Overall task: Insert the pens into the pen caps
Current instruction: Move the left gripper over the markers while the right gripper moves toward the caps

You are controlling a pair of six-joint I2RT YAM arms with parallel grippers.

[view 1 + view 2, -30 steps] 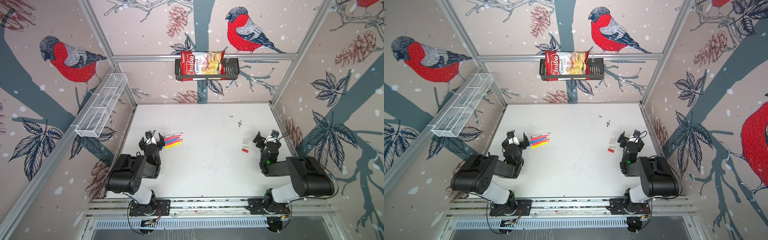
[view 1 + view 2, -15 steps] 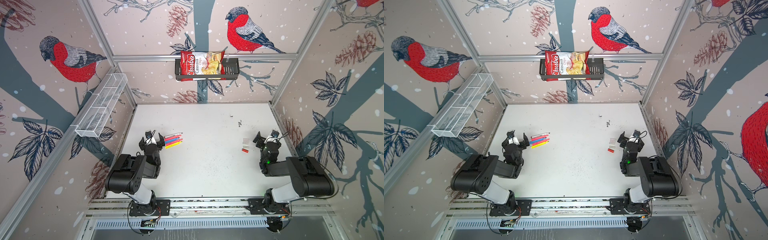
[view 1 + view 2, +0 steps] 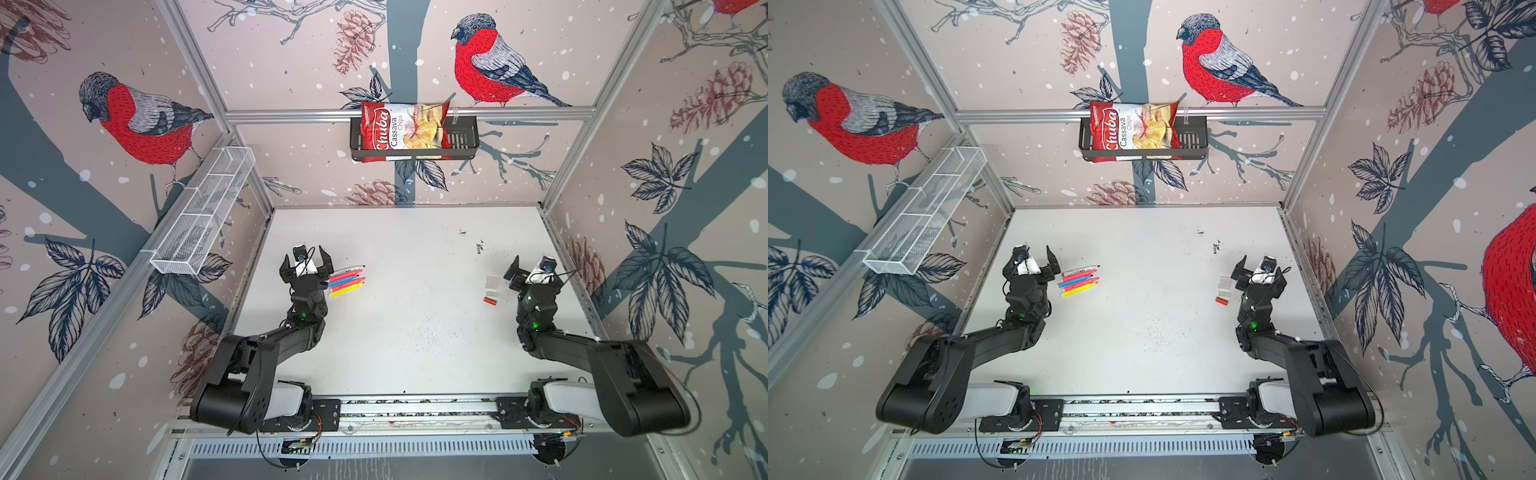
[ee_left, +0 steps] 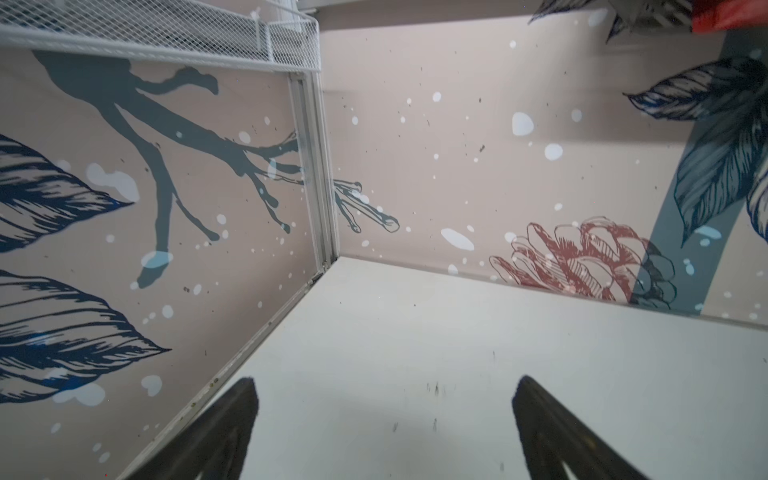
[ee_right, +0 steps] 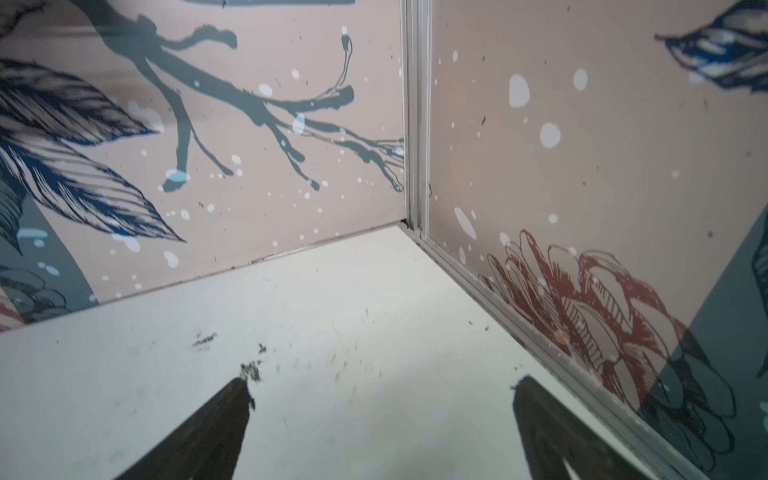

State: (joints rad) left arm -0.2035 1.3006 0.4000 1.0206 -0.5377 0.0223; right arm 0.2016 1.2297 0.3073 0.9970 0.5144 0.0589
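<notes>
Back-wall basket [image 3: 462, 137] with chips bag [image 3: 401, 131]; left pincer [image 4: 387, 379] and right pincer [image 5: 384, 381] apart.

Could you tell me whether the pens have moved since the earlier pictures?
No. The pens lie just as far from the table's left edge as before, in both top views.

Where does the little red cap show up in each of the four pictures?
In a top view: red cap on the table, right of centre, just in front of the whitish caps.
In a top view: red cap in front of the whitish caps.
Left wrist: not in it.
Right wrist: not in it.
Shared landmark: dark smudge behind the caps, in both top views and right wrist.
</notes>
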